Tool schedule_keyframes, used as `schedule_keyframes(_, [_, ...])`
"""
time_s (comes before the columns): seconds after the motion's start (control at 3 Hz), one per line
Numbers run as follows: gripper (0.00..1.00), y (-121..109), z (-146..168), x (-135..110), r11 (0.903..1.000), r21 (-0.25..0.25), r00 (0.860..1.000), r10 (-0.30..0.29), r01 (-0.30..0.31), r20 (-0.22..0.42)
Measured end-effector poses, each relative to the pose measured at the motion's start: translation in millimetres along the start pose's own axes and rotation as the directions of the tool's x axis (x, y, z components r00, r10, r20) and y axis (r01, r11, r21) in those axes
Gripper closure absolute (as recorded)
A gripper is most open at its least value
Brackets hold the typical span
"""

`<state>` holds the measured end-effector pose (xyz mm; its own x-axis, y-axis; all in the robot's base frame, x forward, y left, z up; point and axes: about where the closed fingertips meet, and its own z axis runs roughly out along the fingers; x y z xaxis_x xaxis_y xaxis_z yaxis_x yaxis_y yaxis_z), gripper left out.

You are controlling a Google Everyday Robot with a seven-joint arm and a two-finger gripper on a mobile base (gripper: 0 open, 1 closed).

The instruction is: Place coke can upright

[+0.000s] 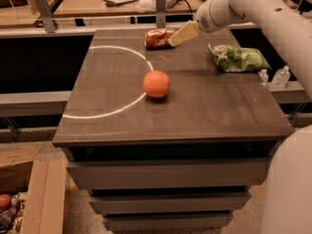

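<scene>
The coke can (156, 38) is red-orange with whitish markings. It lies on its side near the far edge of the dark table (204, 106), left of centre. My gripper (171, 42) comes in from the upper right, angled down and to the left. Its tan tip is above the table, short of the can's right end. The can rests on the table.
An orange ball (156, 84) sits mid-table on a white painted arc (117, 112). A green crinkly bag (239, 58) lies at the right. Two small bottles (280, 76) stand beyond the right edge. A railing post (161, 1) rises behind the can. A cardboard box (29, 199) is on the floor at the lower left.
</scene>
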<state>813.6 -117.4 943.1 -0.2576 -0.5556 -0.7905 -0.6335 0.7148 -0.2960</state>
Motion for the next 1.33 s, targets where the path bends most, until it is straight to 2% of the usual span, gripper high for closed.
schedule_keyframes(0.33, [0.00,2,18,-13,0.9998,0.009,0.999,-0.018,0.018,0.030])
schedule_keyframes(1.33, [0.00,1,91,0,0.9997,-0.005,0.994,-0.022,0.022,-0.107])
